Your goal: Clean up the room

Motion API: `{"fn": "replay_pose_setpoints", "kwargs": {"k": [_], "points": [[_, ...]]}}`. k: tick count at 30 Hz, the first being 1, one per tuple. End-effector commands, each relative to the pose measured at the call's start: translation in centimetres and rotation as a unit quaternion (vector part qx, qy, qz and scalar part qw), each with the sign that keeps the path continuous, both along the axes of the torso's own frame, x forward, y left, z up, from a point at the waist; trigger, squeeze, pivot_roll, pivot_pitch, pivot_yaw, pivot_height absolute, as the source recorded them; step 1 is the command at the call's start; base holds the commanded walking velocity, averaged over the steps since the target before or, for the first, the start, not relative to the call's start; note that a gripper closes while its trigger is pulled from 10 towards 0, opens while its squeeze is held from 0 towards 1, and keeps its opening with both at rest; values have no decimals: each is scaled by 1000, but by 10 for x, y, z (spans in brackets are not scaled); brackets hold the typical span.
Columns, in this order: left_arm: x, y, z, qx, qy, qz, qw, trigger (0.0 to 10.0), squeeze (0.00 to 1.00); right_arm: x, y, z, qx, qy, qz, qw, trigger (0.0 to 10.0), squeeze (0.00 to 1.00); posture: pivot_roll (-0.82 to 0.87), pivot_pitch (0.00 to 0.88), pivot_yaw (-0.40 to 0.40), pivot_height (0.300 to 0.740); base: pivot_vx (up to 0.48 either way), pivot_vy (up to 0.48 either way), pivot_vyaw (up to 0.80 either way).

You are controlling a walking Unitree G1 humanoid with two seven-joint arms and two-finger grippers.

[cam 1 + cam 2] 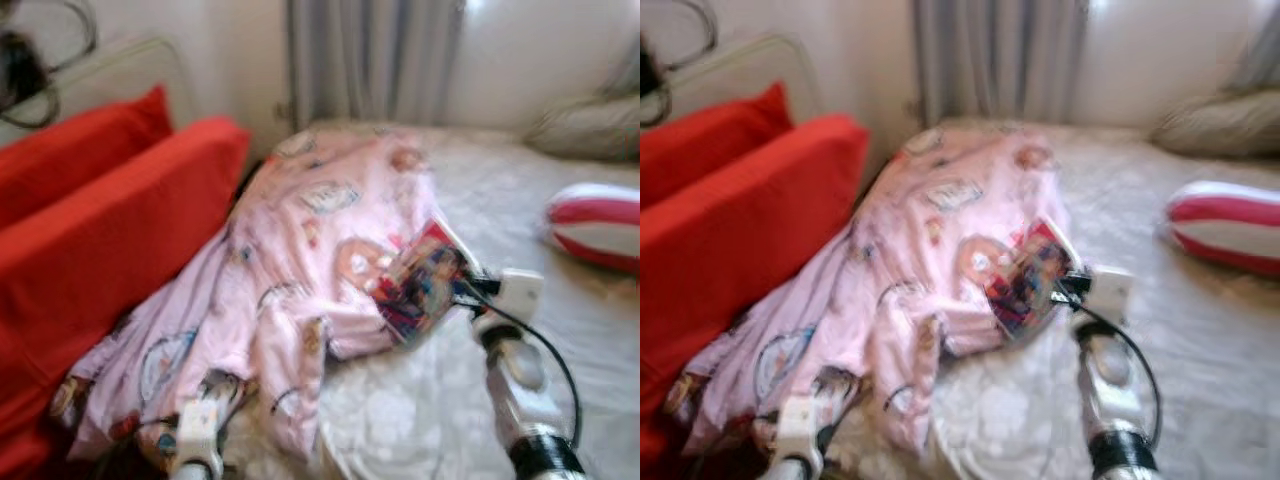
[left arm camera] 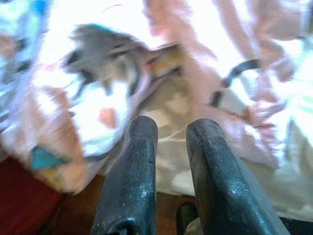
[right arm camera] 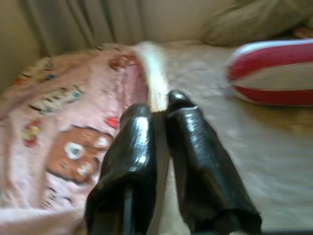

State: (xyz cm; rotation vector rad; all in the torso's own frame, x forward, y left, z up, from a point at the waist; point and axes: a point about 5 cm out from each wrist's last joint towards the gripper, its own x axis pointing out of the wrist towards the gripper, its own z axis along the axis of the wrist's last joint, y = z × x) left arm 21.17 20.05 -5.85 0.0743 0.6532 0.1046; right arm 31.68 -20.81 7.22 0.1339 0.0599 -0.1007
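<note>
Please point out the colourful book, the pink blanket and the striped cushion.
colourful book (image 1: pixel 420 282), left eye view, middle of its cover
pink blanket (image 1: pixel 300 240), left eye view, its upper middle
striped cushion (image 1: pixel 598 225), left eye view, its red and white side

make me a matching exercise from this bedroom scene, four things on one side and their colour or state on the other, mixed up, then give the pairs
Things:
1. blanket
2. book
3. striped pillow
4. sofa

Descriptions:
A. plain red, standing beside the bed
B. pink with cartoon prints, bunched up on the bed
C. held in the right gripper over the bed
D. red and white, lying on the far right of the bed

Pairs: 1-B, 2-C, 3-D, 4-A
</note>
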Motion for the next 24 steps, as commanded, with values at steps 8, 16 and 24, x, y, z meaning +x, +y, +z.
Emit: {"fn": "replay_pose_setpoints", "kwargs": {"k": [8, 16, 24], "points": [[-7, 5, -4, 8, 11, 3, 1000, 10000, 0, 4, 12, 9, 4, -28, 17, 999, 10000, 0, 43, 0, 21, 740, 0, 0, -334], [-8, 4, -4, 8, 10, 1, 1000, 10000, 0, 3, 16, 5, 6, -17, 30, 999, 10000, 0, 44, 0, 20, 740, 0, 0, 0], [-8, 4, -4, 8, 12, 1, 1000, 10000, 0, 3, 16, 2, 14, -7, 32, 999, 10000, 0, 44, 0, 18, 740, 0, 0, -350]]}}
